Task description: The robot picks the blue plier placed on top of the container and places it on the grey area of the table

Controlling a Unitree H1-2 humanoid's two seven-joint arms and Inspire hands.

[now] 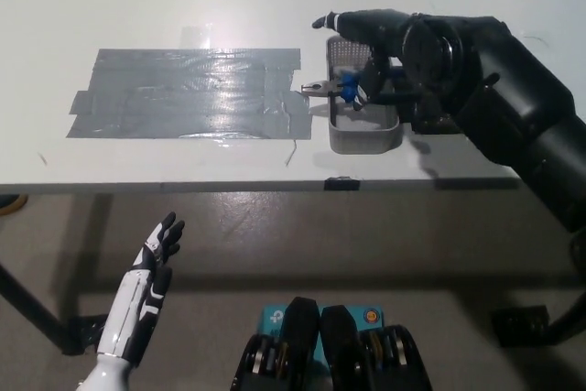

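Observation:
The blue plier (344,88) lies across the rim of the small grey container (364,135), with its metal nose (316,90) sticking out to the left toward the tape. My black right hand (385,57) hangs directly over the container and covers the plier's handles. It has not closed on them. The grey area (188,93), a patch of shiny grey tape, lies on the white table just left of the container. My white left hand (151,267) rests open at the lower left, below the table's front edge.
The white table (183,167) runs across the view, its front edge just below the container. A small dark clip (341,183) sits on that edge. Floor and a table leg (32,313) show underneath.

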